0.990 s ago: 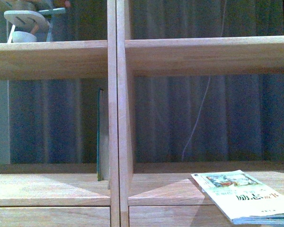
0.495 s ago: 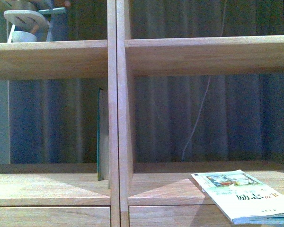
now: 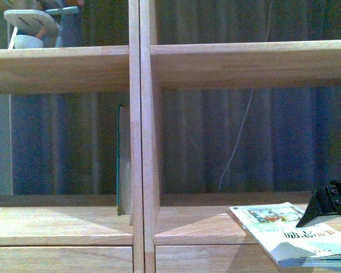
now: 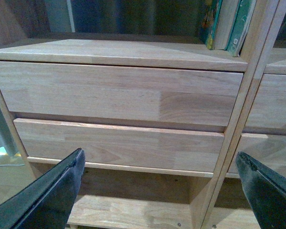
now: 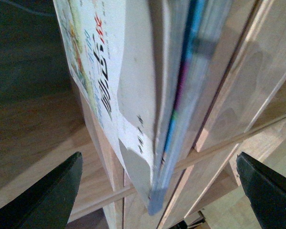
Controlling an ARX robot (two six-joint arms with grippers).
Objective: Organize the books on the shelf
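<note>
The left gripper [image 4: 159,152] is spread wide and holds nothing. It faces the drawer fronts [image 4: 119,93] under the left column of the shelf [image 3: 135,142], well apart from any book. In the left compartment above those drawers, the dark teal book [image 3: 120,165] stands upright against the central divider. The left wrist view shows at least 1 further upright volume beside it. This part of the task is judged complete. In the right compartment, the white paperback [image 3: 290,233] lies flat, cover up, with its near corner overhanging the front edge of the board, so it is judged not yet organized. The right gripper [image 5: 158,153] is wide open, with the overhanging edge of the paperback between its 2 fingers [image 5: 43,200]. Neither finger touches the book. Remaining work, as judged: close on the paperback, lift it, turn it upright, and set it with the standing books. At least 2 books are in place.
</note>
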